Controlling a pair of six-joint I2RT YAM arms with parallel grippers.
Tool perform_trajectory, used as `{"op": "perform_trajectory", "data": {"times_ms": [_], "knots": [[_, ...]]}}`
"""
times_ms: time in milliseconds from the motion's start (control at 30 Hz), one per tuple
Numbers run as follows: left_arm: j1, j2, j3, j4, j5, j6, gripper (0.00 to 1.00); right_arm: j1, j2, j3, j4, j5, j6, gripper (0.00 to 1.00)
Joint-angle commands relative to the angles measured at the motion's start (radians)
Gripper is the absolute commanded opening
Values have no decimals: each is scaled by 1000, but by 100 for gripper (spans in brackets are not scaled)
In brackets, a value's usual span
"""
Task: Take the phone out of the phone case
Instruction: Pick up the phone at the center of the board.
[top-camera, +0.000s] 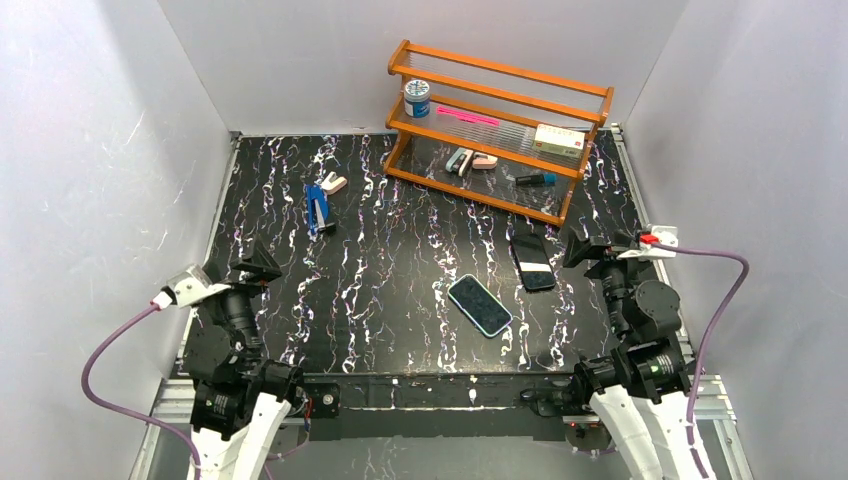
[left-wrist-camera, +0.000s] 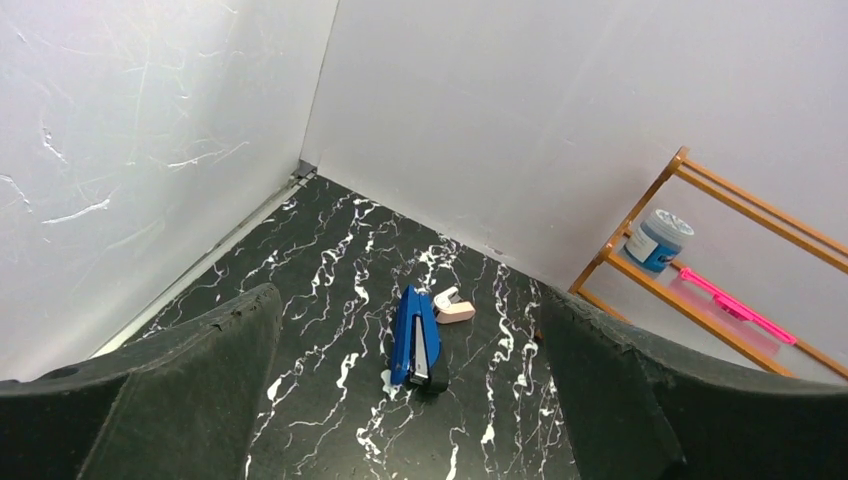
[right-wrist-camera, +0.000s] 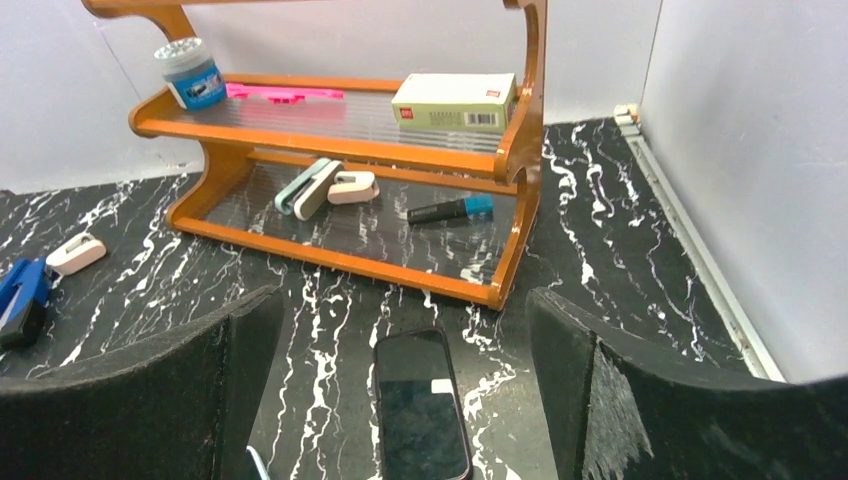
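From the overhead view I see both arms drawn back at the near edge, the left tool (top-camera: 257, 265) and right tool (top-camera: 585, 246) each spread wide and holding nothing. Only that view shows the phone (top-camera: 479, 305) whole, lying screen-up in its pale-edged phone case (top-camera: 501, 329) mid-surface, between the arms. My right wrist camera shows a second dark handset (right-wrist-camera: 422, 405) just before the wooden rack (right-wrist-camera: 345, 262); the left wrist camera shows a blue stapler (left-wrist-camera: 415, 342). The surface (top-camera: 380, 250) is black with white veining, and plain white walls (top-camera: 90, 150) enclose it.
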Motion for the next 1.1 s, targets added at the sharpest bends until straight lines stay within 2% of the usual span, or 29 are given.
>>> {"op": "perform_trajectory", "data": {"times_ms": [0, 133, 333, 533, 733, 900, 1067], "knots": [[0, 49, 17, 8, 23, -9, 98, 4, 59, 63, -3, -10, 61, 99], [-1, 101, 31, -3, 38, -25, 98, 5, 138, 121, -70, -21, 135, 99], [-2, 191, 90, -129, 105, -2, 98, 4, 337, 296, -320, -36, 201, 99], [-1, 303, 185, -224, 257, -16, 98, 4, 527, 418, -524, -190, 292, 99], [-1, 485, 314, -398, 294, -38, 98, 4, 746, 460, -690, -281, 391, 99], [-1, 501, 303, -418, 338, -46, 98, 4, 898, 468, -707, -365, 356, 99], [0, 467, 223, -351, 359, -70, 98, 5, 954, 364, -583, -606, 253, 99]]}}
